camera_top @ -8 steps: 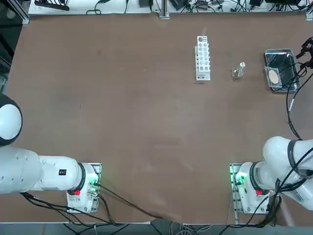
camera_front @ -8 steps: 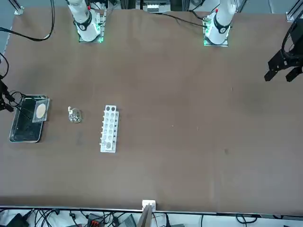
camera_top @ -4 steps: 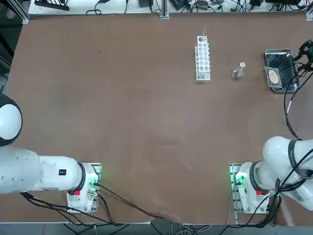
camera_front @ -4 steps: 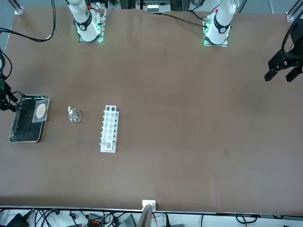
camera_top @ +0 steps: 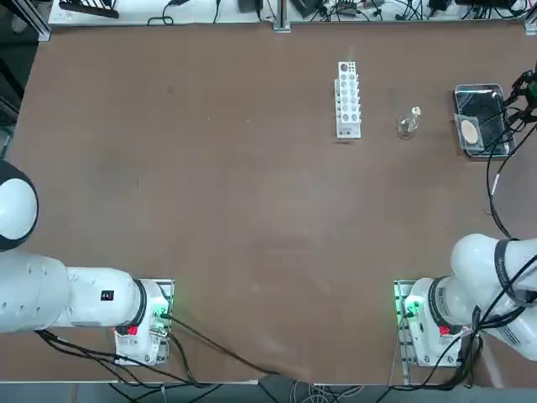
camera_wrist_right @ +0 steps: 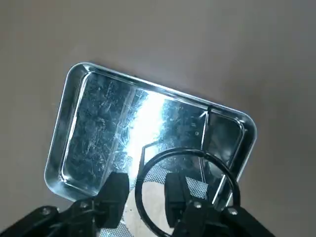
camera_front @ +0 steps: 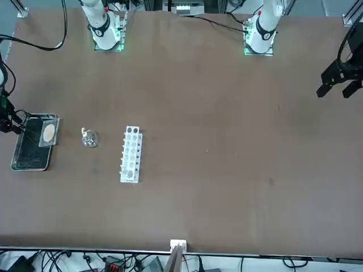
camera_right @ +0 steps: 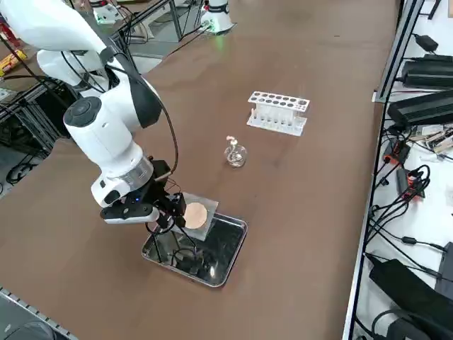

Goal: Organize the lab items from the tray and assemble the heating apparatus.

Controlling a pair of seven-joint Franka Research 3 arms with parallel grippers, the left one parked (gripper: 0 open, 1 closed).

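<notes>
One brown tabletop [camera_top: 210, 210] lies before you, with a white cable-strewn bench [camera_top: 226, 13] beyond at twelve o'clock overhead. Your right gripper [camera_wrist_right: 146, 180] is low over the shiny rectangular metal tray [camera_top: 478, 105] at two o'clock, jaws apart. The wrist view shows you the black wire tripod's ring [camera_wrist_right: 192, 151] passing between them; the side view shows the grey mesh with tan centre [camera_right: 195, 215] overlapping the tray's rim. Nearby is your clear glass burner [camera_top: 409, 124]; the white tube rack [camera_top: 347, 105] is at one o'clock.

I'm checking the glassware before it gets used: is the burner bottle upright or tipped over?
Upright: its neck points up from the round body.
</notes>
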